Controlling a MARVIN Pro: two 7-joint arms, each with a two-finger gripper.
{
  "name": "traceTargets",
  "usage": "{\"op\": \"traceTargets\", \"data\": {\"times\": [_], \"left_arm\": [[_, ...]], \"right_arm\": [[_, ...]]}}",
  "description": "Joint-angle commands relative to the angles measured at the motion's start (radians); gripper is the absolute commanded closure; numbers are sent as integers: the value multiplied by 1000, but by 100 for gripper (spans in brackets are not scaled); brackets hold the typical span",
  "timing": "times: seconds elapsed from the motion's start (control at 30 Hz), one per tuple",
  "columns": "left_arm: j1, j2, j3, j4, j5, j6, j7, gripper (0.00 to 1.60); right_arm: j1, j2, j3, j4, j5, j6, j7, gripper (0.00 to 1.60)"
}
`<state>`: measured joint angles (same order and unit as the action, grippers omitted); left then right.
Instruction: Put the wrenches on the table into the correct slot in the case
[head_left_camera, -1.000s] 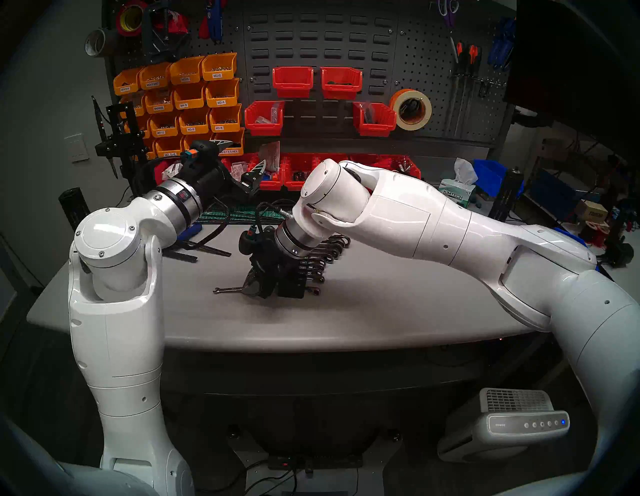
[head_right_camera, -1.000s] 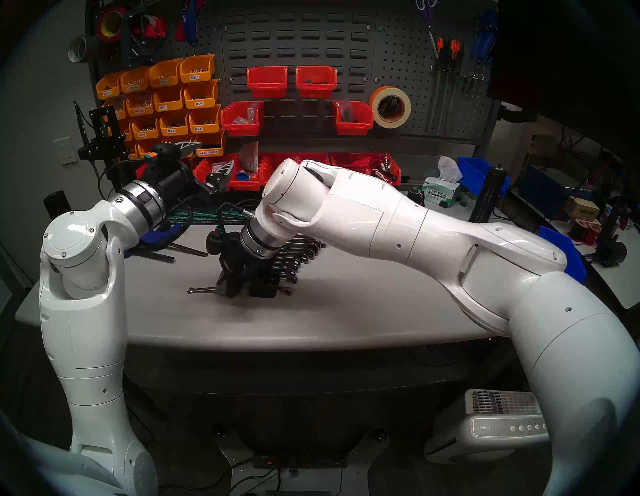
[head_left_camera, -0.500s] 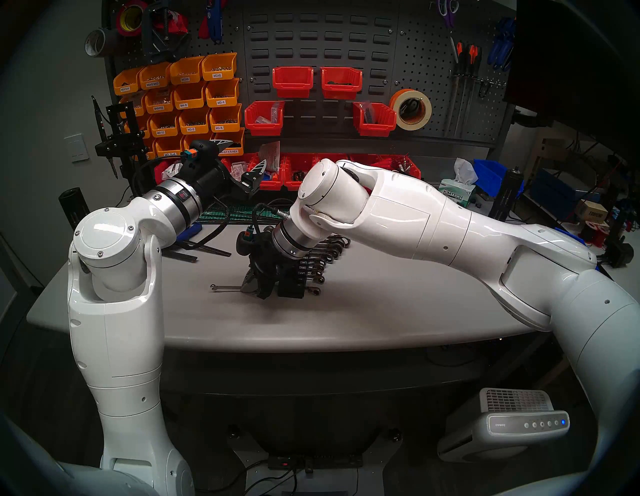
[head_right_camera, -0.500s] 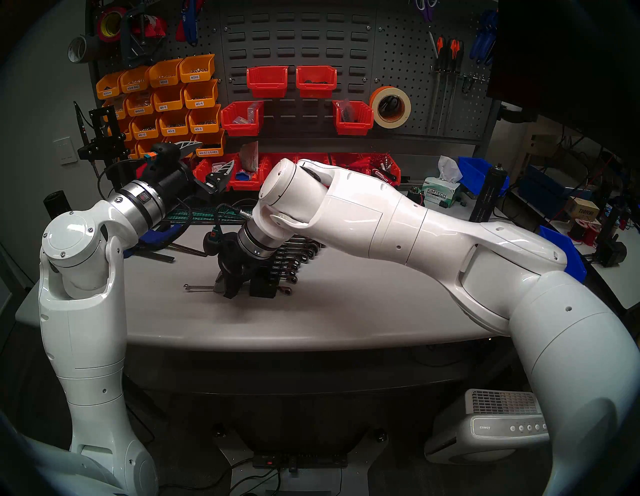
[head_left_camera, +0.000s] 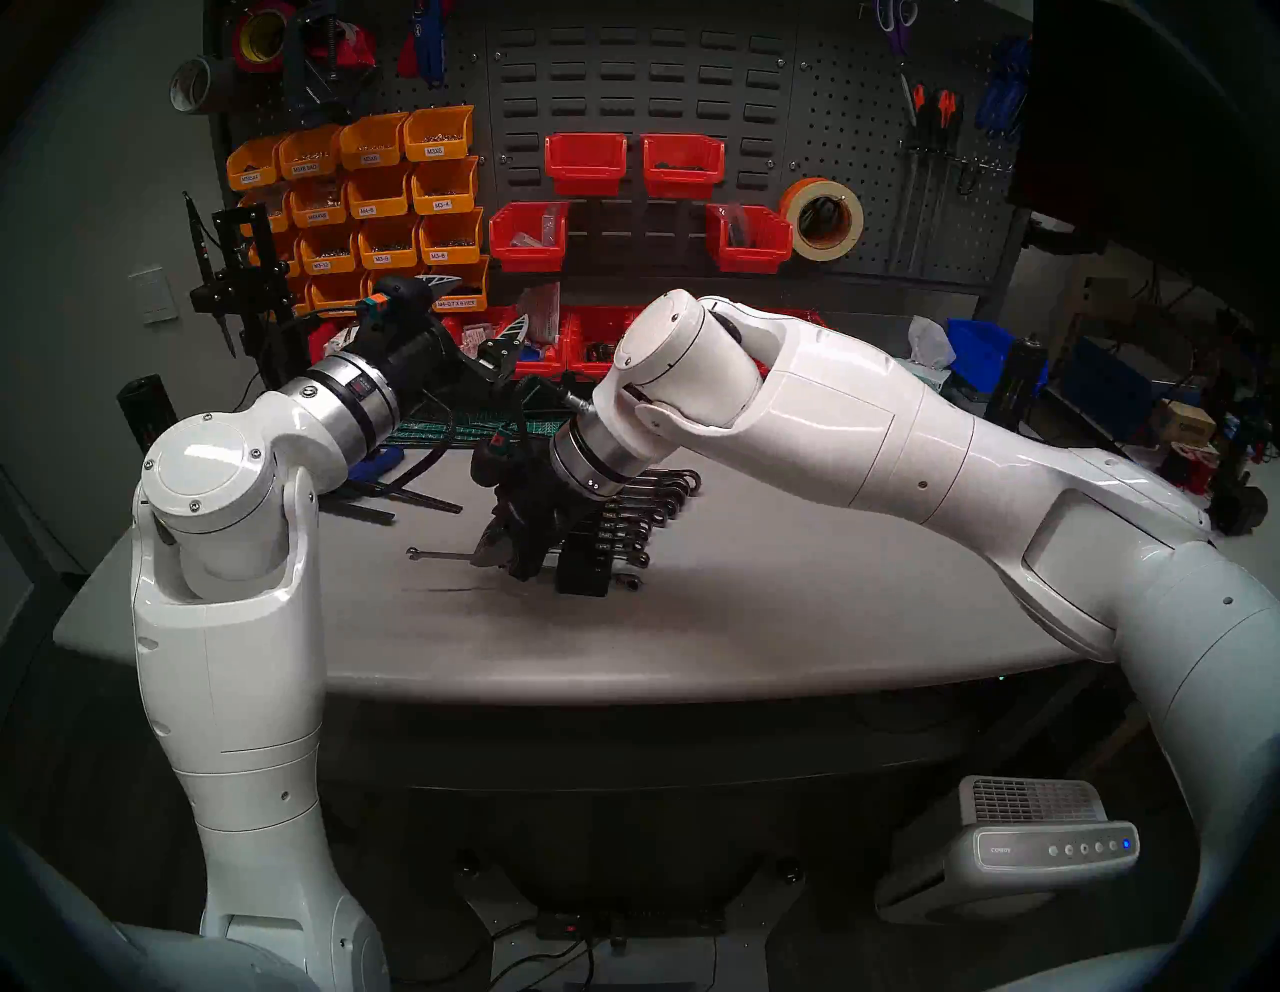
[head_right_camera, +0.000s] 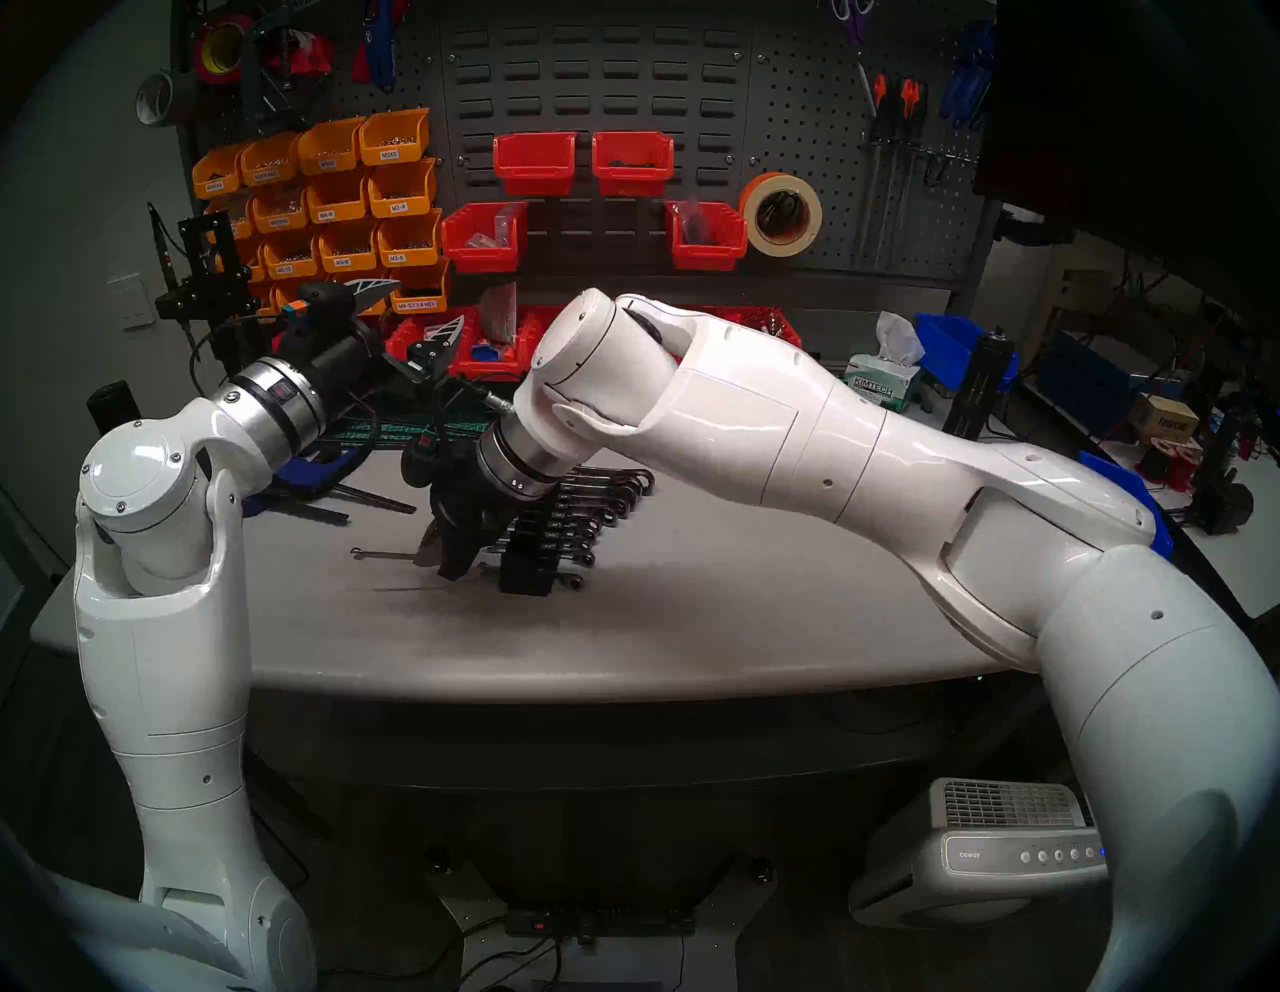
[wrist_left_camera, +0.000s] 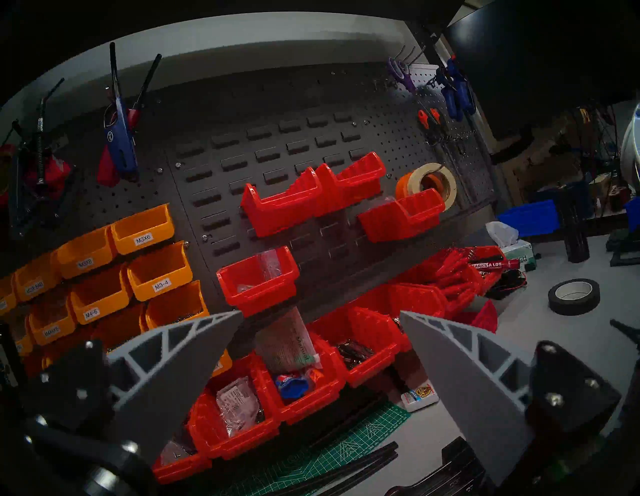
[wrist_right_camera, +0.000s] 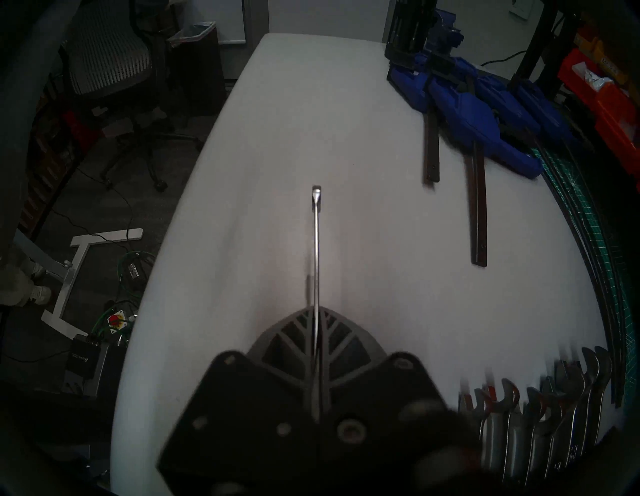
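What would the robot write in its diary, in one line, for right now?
right gripper: shut on wrench, lifted off table | left gripper: open, empty | case: beside right gripper

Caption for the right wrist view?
Right gripper shut on a slim wrench, above the grey table.

On the pegboard (head_left_camera: 644, 90) we note orange bins (head_left_camera: 388, 201) at left, red bins (head_left_camera: 585, 163) at centre, and a tape roll (head_left_camera: 822, 219) to their right. Blue clamps (wrist_right_camera: 464, 104) lie beside a green cutting mat (wrist_left_camera: 349, 446). We see a tissue box (head_right_camera: 880, 384) far right.
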<state>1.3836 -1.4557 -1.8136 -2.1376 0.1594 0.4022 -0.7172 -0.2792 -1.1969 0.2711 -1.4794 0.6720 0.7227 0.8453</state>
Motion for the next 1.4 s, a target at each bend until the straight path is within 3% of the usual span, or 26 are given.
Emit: {"op": "traceTargets", "data": {"times": [0.0, 0.47, 0.87, 1.37], "left_arm": [[-39, -3, -3, -20, -11, -2, 3, 0], [-43, -9, 1, -7, -14, 0, 2, 0], [-39, -12, 10, 0, -9, -5, 5, 0], [-33, -8, 17, 2, -2, -9, 13, 0]], "right_arm": [[24, 99, 75, -90, 46, 55, -4, 160], [-28, 258, 156, -191, 117, 168, -78, 160], [-43, 314, 167, -204, 149, 207, -87, 160], [-5, 321, 105, -114, 99, 75, 65, 160]]}}
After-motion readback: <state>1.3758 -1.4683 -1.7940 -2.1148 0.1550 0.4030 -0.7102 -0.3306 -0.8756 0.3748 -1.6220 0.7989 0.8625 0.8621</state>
